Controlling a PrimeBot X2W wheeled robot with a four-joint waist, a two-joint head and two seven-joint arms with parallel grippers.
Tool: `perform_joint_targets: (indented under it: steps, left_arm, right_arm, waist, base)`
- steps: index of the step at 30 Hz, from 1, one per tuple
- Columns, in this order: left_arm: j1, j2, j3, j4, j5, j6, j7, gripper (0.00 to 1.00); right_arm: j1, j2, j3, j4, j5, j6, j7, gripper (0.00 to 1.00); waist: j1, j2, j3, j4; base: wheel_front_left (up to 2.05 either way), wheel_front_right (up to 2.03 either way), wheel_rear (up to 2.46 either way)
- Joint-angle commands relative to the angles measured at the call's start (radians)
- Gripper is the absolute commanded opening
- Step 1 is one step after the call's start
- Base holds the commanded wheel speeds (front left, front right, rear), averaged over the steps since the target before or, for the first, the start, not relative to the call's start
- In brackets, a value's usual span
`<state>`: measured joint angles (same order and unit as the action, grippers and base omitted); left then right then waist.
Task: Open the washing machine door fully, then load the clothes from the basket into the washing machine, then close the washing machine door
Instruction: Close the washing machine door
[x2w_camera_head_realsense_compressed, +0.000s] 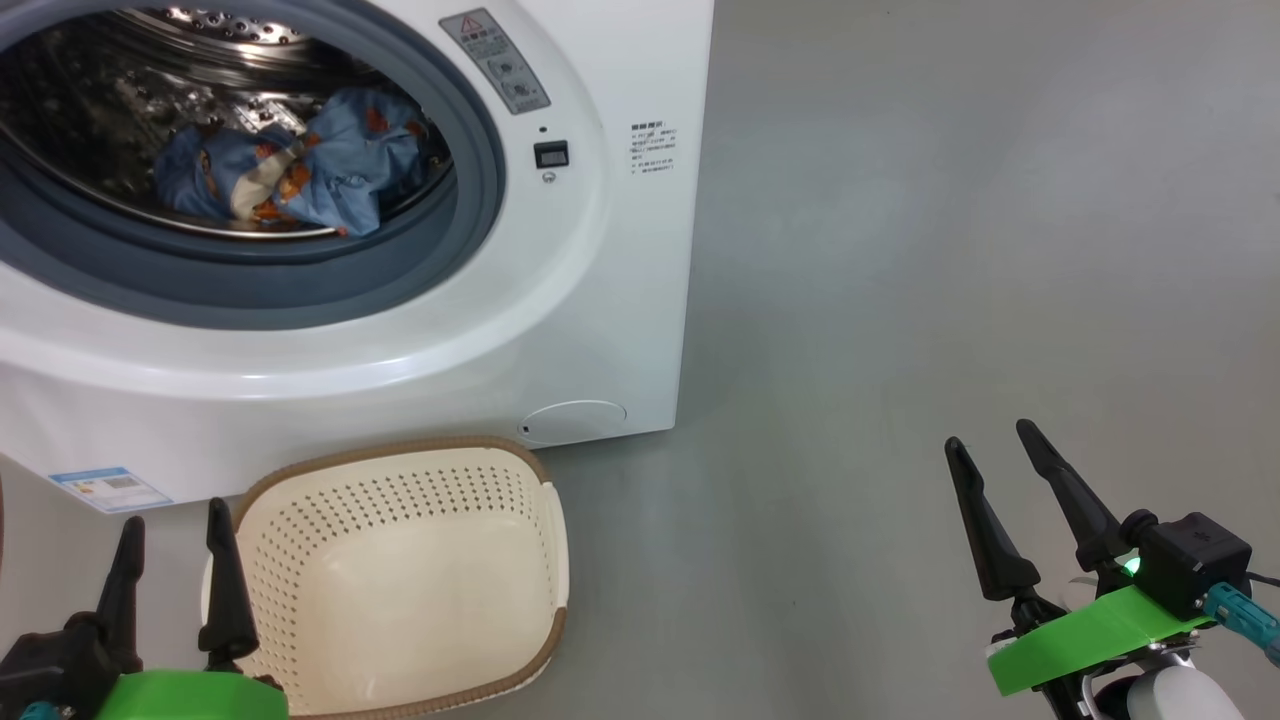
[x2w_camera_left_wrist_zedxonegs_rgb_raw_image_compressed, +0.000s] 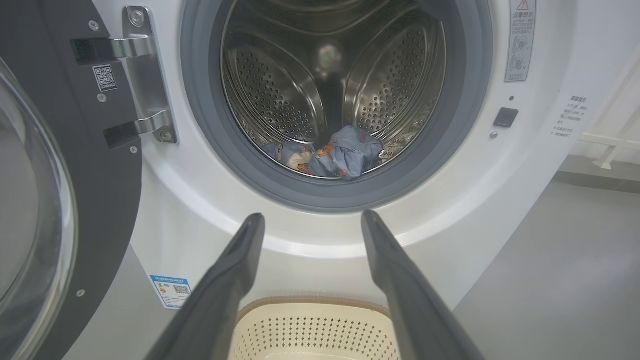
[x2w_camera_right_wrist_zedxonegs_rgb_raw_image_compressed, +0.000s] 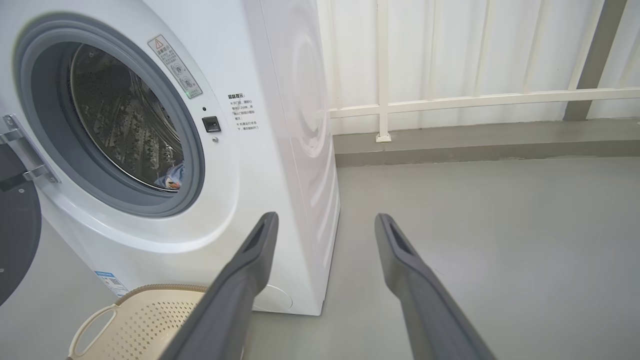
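- Since the washing machine door (x2w_camera_left_wrist_zedxonegs_rgb_raw_image_compressed: 100, 210) hangs swung wide at the far left of the left wrist view, hinged to the washing machine (x2w_camera_left_wrist_zedxonegs_rgb_raw_image_compressed: 165, 215), shutting it looks like the step left.
- Left end effector (x2w_camera_head_realsense_compressed: 175, 515), lower left of the head view: wide, empty. The door lies off to its left, so this arm is nearer.
- Clothes (x2w_camera_head_realsense_compressed: 330, 170) lie bundled in the drum, upper left.
- Basket (x2w_camera_head_realsense_compressed: 400, 445), bottom centre-left, looks empty.
- Right end effector (x2w_camera_head_realsense_compressed: 990, 435), lower right: wide, empty, well apart from the door.
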<state>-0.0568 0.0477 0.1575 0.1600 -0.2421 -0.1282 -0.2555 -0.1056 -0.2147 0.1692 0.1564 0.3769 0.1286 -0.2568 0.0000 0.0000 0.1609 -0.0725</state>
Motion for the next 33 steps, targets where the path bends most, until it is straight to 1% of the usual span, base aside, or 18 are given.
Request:
perform_joint_targets:
  steps: [1,19,33]
  left_arm:
    - [-0.010,0.015,0.029,-0.031,0.008,-0.002,-0.006,1.00]
    - [-0.006,0.013,0.025,-0.046,0.002,-0.002,-0.006,1.00]
    - [-0.001,0.010,0.017,-0.048,-0.001,-0.002,-0.006,1.00]
  right_arm:
    - [0.005,-0.007,0.018,-0.024,0.003,0.002,-0.005,1.00]
    - [0.006,-0.012,0.016,-0.026,0.003,0.002,-0.005,1.00]
    - [0.013,-0.018,0.017,-0.025,0.003,0.002,-0.005,1.00]
  waist:
    - [0.0000,0.0000,0.001,0.000]
    - [0.0000,0.0000,0.001,0.007]
    - [0.0000,0.0000,-0.011,0.018]
  base:
    - [-0.67,0.67,0.00]
    - [-0.84,0.84,0.00]
    - [-0.07,0.07,0.00]
